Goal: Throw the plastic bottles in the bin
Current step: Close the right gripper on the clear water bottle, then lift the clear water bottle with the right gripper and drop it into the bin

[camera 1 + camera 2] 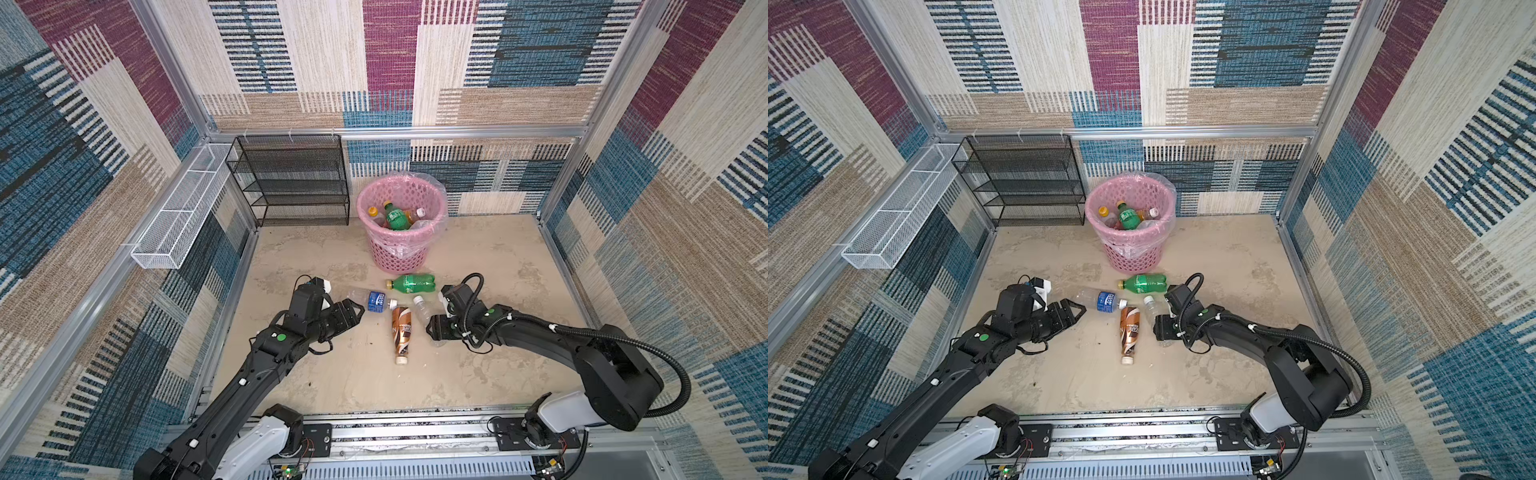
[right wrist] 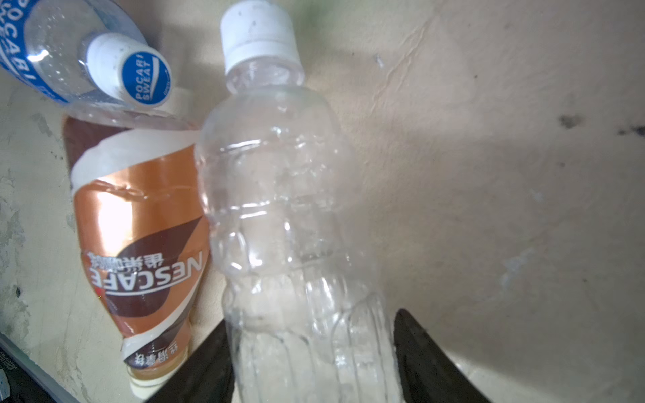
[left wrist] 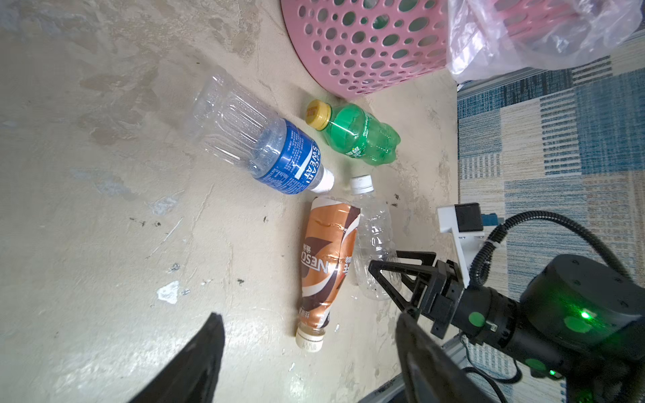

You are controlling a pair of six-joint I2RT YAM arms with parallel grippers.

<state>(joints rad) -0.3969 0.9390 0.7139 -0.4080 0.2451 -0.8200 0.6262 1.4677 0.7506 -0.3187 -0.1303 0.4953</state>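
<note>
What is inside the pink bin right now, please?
The pink bin holds a green bottle, a yellow-capped bottle and a white-capped bottle. Anything lying beneath them is covered.

"POCARI SWEAT" is printed on the blue-labelled bottle (image 3: 279, 153) and on its white cap (image 2: 145, 78). "NESCAFE" runs along the brown coffee bottle (image 2: 139, 244).

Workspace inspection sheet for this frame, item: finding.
surface: beige floor, stained, scuffed.
job's things: pink bin holds several bottles; green bottle, blue-label bottle, coffee bottle and clear bottle lie on the floor before it.
clutter: small white scraps, dark specks.
grippers: left gripper open, empty, beside the blue-label bottle's base; right gripper closed on the clear bottle's lower body.
cables: black hose loops off the right arm, clear of bottles.
surroundings: black mesh rack, white wire tray back left; patterned walls.
</note>
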